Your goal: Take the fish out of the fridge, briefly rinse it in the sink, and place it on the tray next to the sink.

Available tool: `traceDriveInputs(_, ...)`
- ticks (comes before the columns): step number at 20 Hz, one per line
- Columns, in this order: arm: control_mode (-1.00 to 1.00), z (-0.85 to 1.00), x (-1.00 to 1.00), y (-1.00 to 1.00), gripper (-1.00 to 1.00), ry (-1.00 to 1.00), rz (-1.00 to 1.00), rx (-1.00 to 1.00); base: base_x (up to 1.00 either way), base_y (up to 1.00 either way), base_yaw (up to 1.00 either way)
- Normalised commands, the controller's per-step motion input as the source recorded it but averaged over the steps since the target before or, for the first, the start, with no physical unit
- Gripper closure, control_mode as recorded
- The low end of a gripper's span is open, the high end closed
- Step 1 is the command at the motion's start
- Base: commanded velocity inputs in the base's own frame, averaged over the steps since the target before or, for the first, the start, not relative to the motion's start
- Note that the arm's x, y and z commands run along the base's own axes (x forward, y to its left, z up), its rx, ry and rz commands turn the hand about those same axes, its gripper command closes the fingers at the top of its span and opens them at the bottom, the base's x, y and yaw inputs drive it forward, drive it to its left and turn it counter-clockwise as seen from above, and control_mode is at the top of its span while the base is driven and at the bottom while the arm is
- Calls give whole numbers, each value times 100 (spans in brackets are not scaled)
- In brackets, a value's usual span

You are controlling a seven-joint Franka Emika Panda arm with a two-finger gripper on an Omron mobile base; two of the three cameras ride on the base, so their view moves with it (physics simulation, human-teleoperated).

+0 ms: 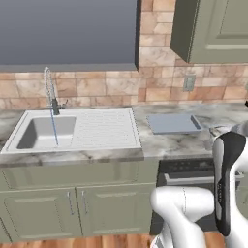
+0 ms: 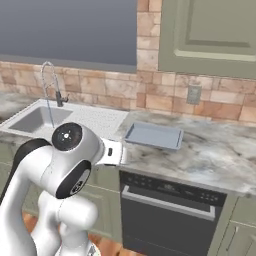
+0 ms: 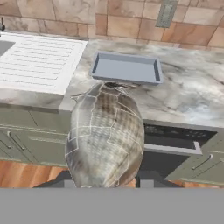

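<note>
We see the fish (image 3: 105, 138) in the hand view, standing up large and close between the two dark finger tips of the gripper (image 3: 105, 183). The jaws are wide apart around its lower end, gripping it, so the claw has hold of the fish. Its body is silvery-grey with brownish mottling, and its upper end points toward the tray (image 3: 127, 68).

The tray lies flat on the marble counter (image 1: 179, 143), just beside the right edge of the sink (image 1: 75, 131), close to the ribbed drainboard (image 1: 104, 128) without touching it. We see nothing lying on the tray. The fish is held in the air in front of the counter edge, below and short of the tray, above the dark dishwasher front (image 2: 170, 210).

In the left base view a thin stream of water (image 1: 54, 127) runs from the coiled faucet (image 1: 50, 89) into the basin. The arm (image 2: 65, 165) stands folded in front of the cabinets (image 1: 72, 206).
</note>
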Motion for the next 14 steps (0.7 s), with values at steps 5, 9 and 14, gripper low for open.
traceDriveInputs(5,100,0,0,0,100,0,0,0,81,-38,-4)
traceDriveInputs(9,-100,0,22,4,100,0,0,0,75,-1,0)
traceDriveInputs(14,-100,0,99,33,100,0,-1,0,0,0,0)
